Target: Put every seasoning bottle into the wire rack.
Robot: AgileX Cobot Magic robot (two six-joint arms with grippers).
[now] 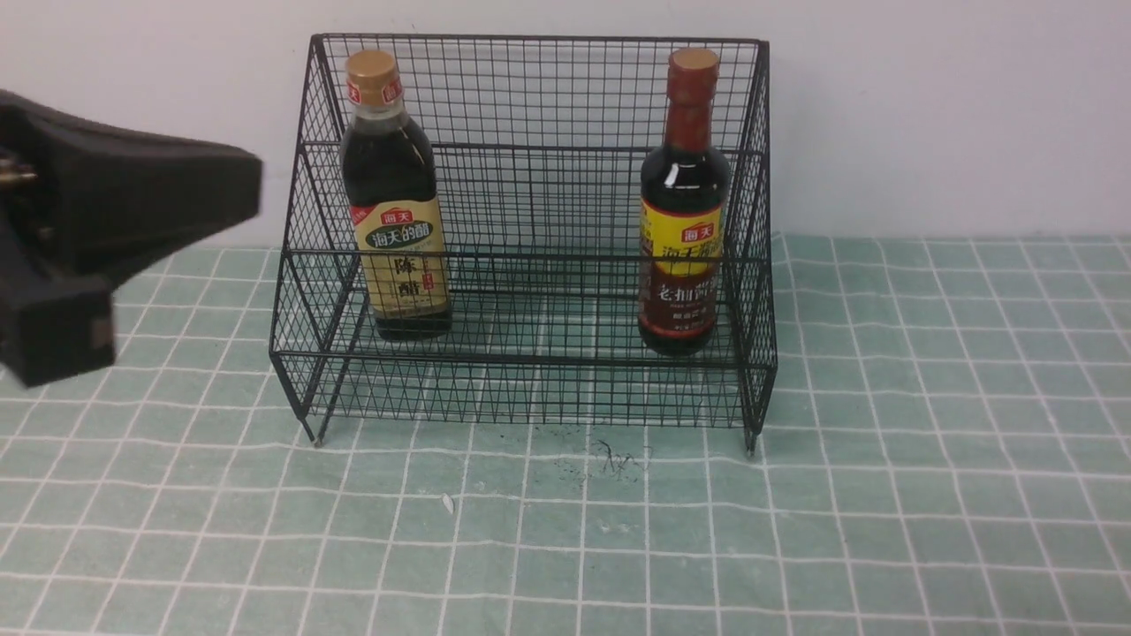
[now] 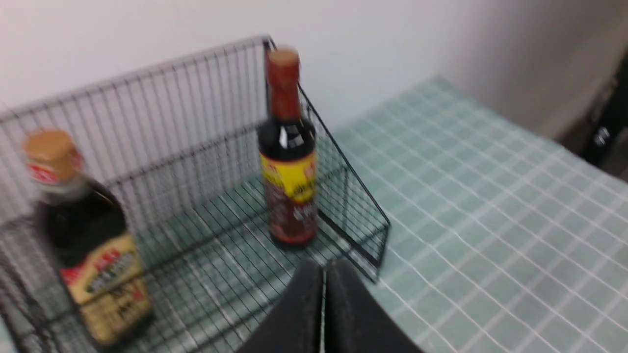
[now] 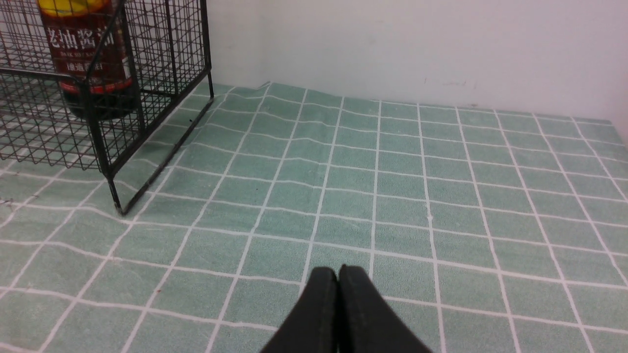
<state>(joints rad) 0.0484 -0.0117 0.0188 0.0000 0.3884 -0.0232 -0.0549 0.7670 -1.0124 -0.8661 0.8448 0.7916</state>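
With both sets of jaws pressed together and nothing between them, the left gripper (image 2: 324,274) hangs raised off the left end of the wire rack (image 1: 530,203), and the right gripper (image 3: 337,279) sits low over the green checked tablecloth (image 1: 928,459), well apart from the rack's right side; it does not show in the front view.

Both bottles stand upright inside the rack on its lower tier. The gold-capped vinegar bottle (image 1: 393,199) is near the left end; the red-necked soy sauce bottle (image 1: 685,203) is close against the right side panel. Judged from this placement, the task appears complete.

Risks: the left arm is close to the rack's left wall, so a careless retreat could catch the mesh, shift the rack on its short legs and rock the vinegar bottle. The cloth is rippled near the rack's right foot, which may leave the rack less steady. The soy bottle, tall and narrow-necked, would topple most readily if jolted.

Markings: both labels carry the red 海天 badge. The beige label reads 海天的醋 and 陈醋. The yellow-and-brown label reads 老抽酱油 in the right wrist view; its smaller print is illegible.
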